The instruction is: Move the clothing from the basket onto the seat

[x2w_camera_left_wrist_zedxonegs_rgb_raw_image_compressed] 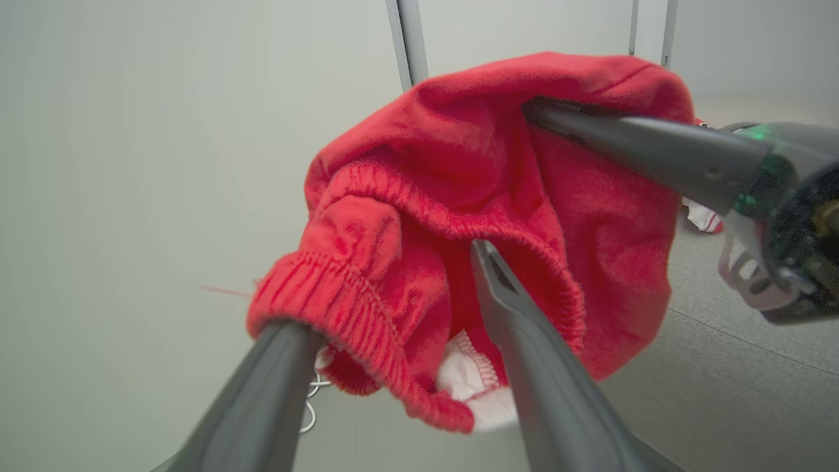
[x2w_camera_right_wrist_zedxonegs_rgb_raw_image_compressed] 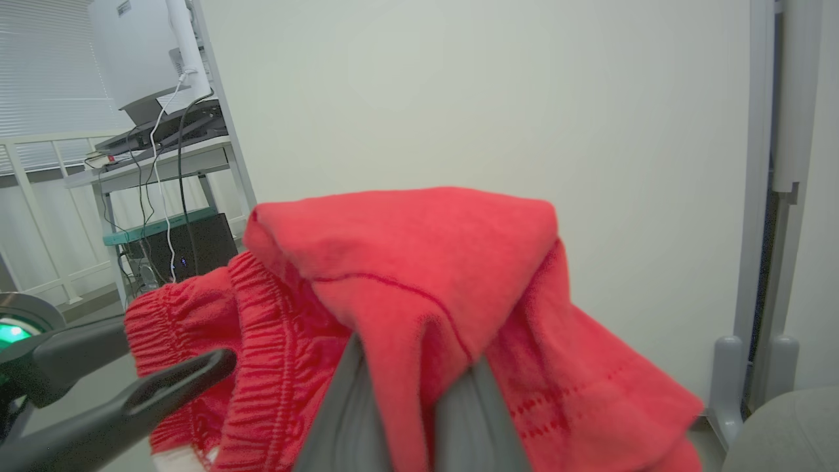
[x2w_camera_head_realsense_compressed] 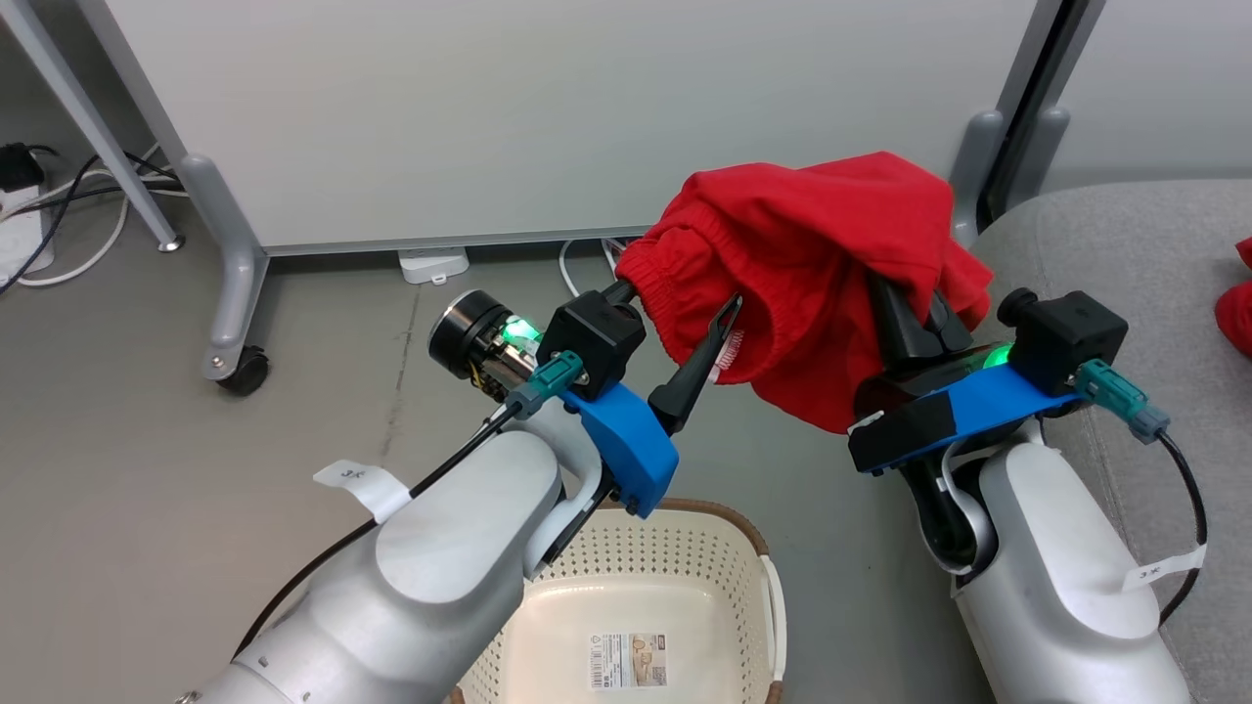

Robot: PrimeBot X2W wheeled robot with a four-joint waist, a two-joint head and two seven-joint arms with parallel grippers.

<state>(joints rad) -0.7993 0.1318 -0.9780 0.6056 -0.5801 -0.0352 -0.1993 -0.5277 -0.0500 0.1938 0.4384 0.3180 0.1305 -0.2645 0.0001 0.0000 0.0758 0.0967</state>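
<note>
The grey floor (x2w_camera_head_realsense_compressed: 196, 460) carries the cream basket (x2w_camera_head_realsense_compressed: 675, 557), which stands at the near edge. Farther left a grey frame leg (x2w_camera_head_realsense_compressed: 235, 284) rests on it with a black wheel (x2w_camera_head_realsense_compressed: 243, 372), and cables (x2w_camera_head_realsense_compressed: 68, 244) lie in the far corner. On the right the grey seat (x2w_camera_head_realsense_compressed: 1105, 244) holds a red garment (x2w_camera_head_realsense_compressed: 1235, 308).

Everything is lit brightly and evenly by soft, diffuse light, so only faint, fuzzy shadows are thrown on the floor (x2w_camera_head_realsense_compressed: 147, 469). No harsh glare is seen, just a mild sheen on the pale forearm (x2w_camera_head_realsense_compressed: 460, 548). The head view is rendered sharp. In the wrist views the close fingers (x2w_camera_left_wrist_zedxonegs_rgb_raw_image_compressed: 544, 367) and shorts (x2w_camera_left_wrist_zedxonegs_rgb_raw_image_compressed: 459, 196) are softened a bit, and uprights are tilted near the edges by the wide lens.
</note>
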